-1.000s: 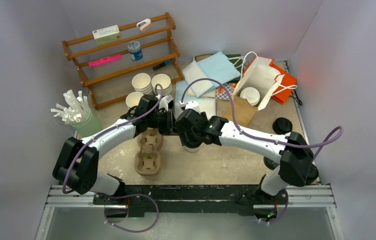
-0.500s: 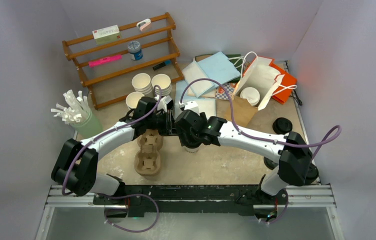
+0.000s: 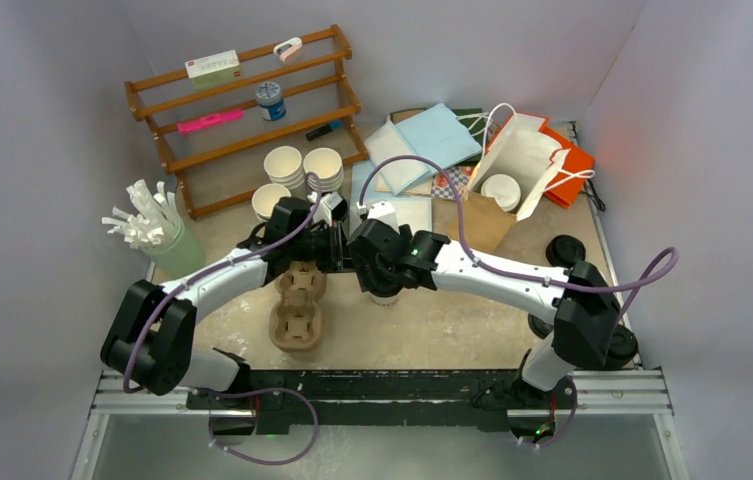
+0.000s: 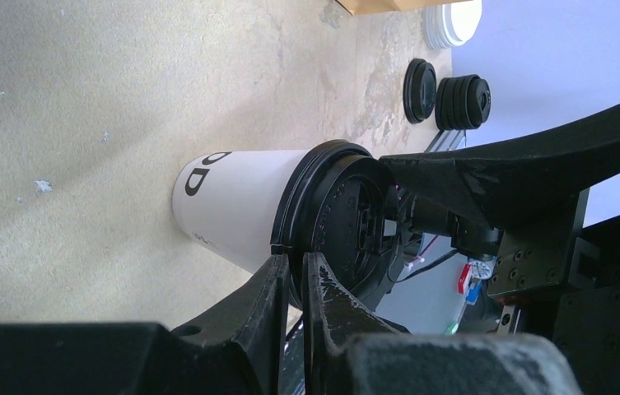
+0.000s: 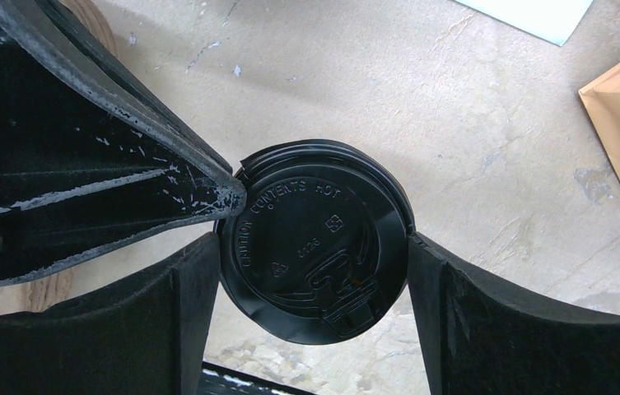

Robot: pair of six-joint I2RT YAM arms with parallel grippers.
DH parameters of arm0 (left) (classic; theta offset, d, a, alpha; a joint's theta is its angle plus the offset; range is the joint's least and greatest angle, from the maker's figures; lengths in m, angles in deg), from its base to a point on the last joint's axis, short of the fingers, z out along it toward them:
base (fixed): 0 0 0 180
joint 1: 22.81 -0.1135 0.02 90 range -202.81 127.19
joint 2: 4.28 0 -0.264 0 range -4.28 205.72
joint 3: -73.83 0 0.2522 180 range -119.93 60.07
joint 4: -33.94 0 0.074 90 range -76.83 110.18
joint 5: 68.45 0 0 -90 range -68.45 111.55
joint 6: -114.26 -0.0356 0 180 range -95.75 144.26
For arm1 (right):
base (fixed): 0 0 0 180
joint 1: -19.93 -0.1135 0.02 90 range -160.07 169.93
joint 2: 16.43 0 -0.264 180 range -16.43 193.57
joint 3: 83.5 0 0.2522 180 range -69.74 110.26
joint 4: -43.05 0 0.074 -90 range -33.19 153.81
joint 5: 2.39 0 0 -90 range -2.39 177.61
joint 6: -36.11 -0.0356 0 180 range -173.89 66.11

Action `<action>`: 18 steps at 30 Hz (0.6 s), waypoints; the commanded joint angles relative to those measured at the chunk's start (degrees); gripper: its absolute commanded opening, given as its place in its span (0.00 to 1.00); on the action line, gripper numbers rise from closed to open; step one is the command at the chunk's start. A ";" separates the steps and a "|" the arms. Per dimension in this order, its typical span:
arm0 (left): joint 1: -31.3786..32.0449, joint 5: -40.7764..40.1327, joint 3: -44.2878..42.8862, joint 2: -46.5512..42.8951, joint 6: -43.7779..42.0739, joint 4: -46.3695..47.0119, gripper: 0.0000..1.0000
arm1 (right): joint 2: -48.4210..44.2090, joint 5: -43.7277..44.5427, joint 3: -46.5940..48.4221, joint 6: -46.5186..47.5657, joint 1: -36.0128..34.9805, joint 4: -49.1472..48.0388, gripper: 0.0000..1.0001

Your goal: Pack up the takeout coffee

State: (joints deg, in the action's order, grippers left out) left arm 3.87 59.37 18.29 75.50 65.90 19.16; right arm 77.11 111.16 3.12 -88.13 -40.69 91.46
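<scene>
While the coffee cup (image 4: 232, 206) stands on the bench (image 5: 454, 99) at 3 o'clock of the pulp tray (image 3: 297, 305), the left tool (image 4: 294, 284), nearly closed, pinches the black lid (image 5: 314, 239) by its rim. The right tool (image 5: 314, 247), wide, sets its pads (image 5: 195, 304) against the lid at 9 and 3 o'clock. I think an uneven pull could tilt the lid or tip the cup.

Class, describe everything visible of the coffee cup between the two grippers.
The cup is white paper with black lettering, standing upright on the speckled table. A round black plastic lid with raised lettering and a sip tab caps it. The left gripper pinches the lid's rim; the right gripper sets its pads against opposite sides of the lid, seemingly touching.
</scene>
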 commanded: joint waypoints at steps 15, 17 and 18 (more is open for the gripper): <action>1.07 -2.41 4.73 1.93 -1.14 -5.76 0.13 | 10.15 -5.88 -8.29 -0.30 -2.99 14.69 0.80; 1.09 -2.40 4.98 1.78 -1.09 -5.57 0.13 | 9.78 -6.60 -9.53 -1.03 -3.00 14.37 0.80; 1.10 -2.34 5.10 1.70 -0.98 -5.34 0.13 | 9.58 -7.12 -10.31 -1.21 -3.01 14.22 0.80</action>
State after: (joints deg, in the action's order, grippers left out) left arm 3.76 59.48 19.60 74.85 66.73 20.84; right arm 77.68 113.31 2.77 -89.27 -41.83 91.44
